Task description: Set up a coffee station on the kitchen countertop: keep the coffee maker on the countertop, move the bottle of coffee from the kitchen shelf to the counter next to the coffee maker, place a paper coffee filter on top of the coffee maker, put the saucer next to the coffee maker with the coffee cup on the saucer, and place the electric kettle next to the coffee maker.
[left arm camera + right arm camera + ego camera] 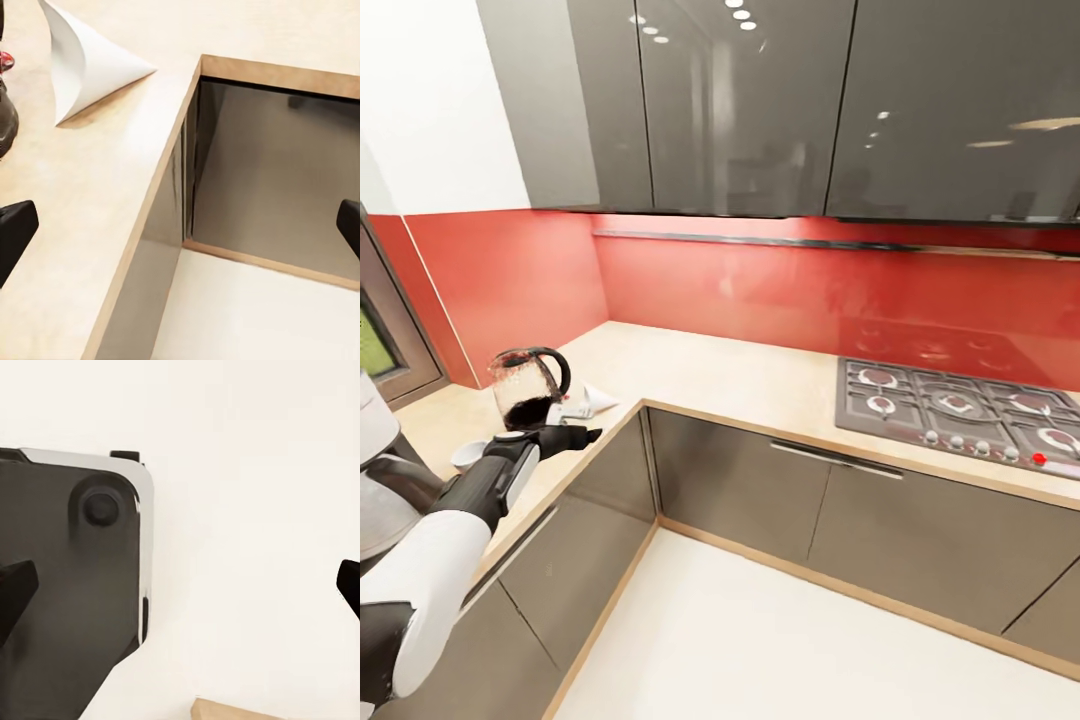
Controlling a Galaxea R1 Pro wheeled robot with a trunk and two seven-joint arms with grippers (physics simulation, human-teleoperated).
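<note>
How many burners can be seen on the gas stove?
5: on the stove, two at its left, one central, two at its right. None appears hidden.

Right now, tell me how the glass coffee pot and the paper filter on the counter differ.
The coffee pot stands upright; the paper filter lies on its side. The pot is clear glass with a black handle and dark contents; the filter is plain white paper. The pot is the taller. Both rest on the beige counter, side by side.
</note>
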